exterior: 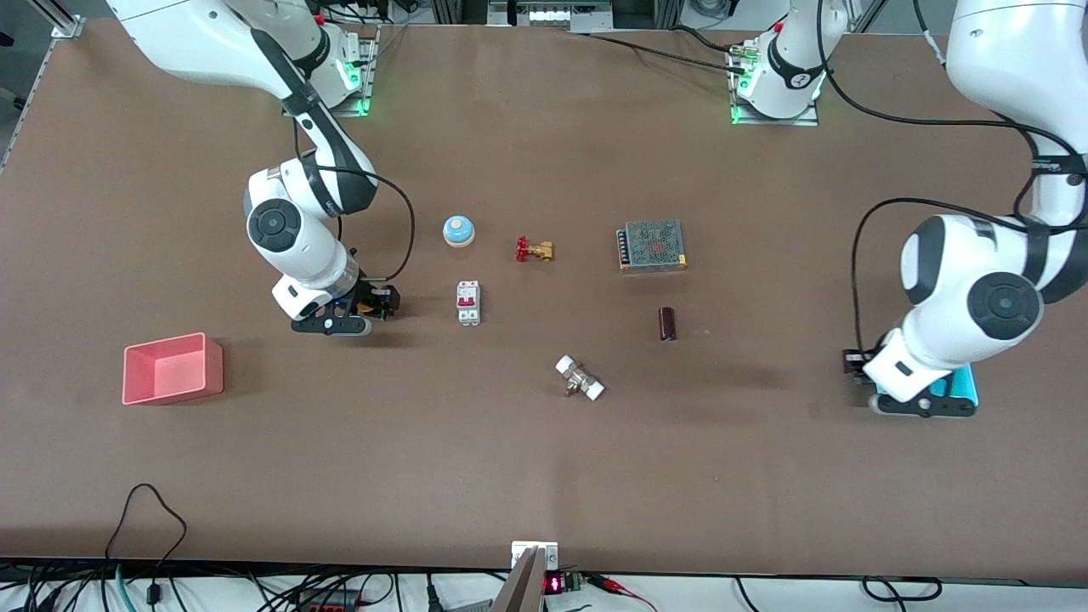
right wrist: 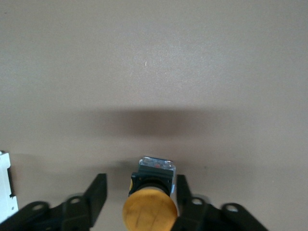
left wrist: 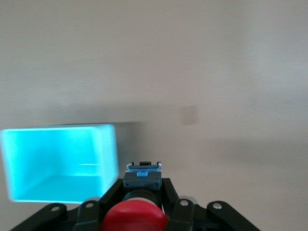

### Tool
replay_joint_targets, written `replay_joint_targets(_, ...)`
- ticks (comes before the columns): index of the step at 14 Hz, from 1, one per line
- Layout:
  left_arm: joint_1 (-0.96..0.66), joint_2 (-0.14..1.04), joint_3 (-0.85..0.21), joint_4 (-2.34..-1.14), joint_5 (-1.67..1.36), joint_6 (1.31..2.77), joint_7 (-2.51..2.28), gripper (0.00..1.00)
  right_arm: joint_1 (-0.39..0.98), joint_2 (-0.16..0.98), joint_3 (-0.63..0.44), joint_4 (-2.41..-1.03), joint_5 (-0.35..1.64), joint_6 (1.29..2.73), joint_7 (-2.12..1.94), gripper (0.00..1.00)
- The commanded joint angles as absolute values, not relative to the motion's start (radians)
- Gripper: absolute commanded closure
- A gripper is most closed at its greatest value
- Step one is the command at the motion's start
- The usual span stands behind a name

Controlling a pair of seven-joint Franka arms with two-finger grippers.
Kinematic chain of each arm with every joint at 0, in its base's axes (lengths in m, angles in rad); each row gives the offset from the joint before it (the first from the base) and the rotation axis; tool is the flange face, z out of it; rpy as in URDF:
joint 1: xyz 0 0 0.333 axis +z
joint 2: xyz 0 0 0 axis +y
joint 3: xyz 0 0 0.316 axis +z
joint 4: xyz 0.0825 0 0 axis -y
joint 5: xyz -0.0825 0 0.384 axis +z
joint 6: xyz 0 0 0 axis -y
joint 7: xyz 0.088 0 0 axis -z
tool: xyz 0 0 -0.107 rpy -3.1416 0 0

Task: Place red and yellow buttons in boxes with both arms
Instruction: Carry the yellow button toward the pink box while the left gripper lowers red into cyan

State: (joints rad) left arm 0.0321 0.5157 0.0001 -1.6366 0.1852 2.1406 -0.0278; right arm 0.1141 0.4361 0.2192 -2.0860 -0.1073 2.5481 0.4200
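Hanging beside the cyan box [exterior: 965, 387] at the left arm's end of the worktop [exterior: 544, 476], the left pincer [left wrist: 139, 202] pinched the red button [left wrist: 134, 216] by its black body, red cap toward the wrist camera. In the left wrist view the cyan box [left wrist: 57, 163] sat on the bare brown surface just beside the held button, its open top showing a bright blue floor.

The right pincer [right wrist: 139, 197] was down near the worktop, between the pink-red box [exterior: 172, 368] and the white circuit breaker [exterior: 468, 303]. Its fingers [right wrist: 94, 192] stood spread, one well clear of the yellow button [right wrist: 150, 204] and the other close against it; whether that one touched the black body could not be told. The button stood between them with its orange-yellow cap toward the wrist camera. The pink-red box lay nearer the front camera than this pincer, toward the right arm's end.

Across the middle of the worktop lay a pale blue dome bell [exterior: 458, 230], a brass valve with a red handle [exterior: 534, 249], a metal-cased power supply [exterior: 652, 246], a dark cylinder [exterior: 667, 324] and a brass fitting with white ends [exterior: 580, 378].
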Motion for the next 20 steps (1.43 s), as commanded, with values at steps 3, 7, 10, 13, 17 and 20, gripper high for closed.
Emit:
replay_joint_targets(3,0.136,0.541,0.011,-1.614,0.186,2.172,0.112,0.70,0.112,0.430,0.225,-2.103,-0.129,2.556,0.430,0.63)
replay_joint_targets(7,0.187,0.595,0.009,-1.617,0.184,2.235,0.140,0.70,0.109,0.428,0.225,-2.102,-0.129,2.556,0.407,0.70)
replay_joint_targets(10,0.218,0.630,0.008,-1.626,0.112,2.270,0.190,0.70,0.071,0.370,0.225,-2.085,-0.127,2.498,0.313,0.70)
replay_joint_targets(13,0.233,0.655,0.008,-1.628,0.046,2.272,0.236,0.70,-0.018,0.292,0.225,-2.016,-0.124,2.354,0.163,0.71)
replay_joint_targets(17,0.238,0.687,0.009,-1.629,0.045,2.313,0.242,0.70,-0.115,0.287,0.222,-1.835,-0.123,2.208,-0.027,0.70)
replay_joint_targets(20,0.242,0.693,0.008,-1.629,0.044,2.315,0.249,0.70,-0.234,0.339,0.219,-1.770,-0.097,2.206,-0.243,0.70)
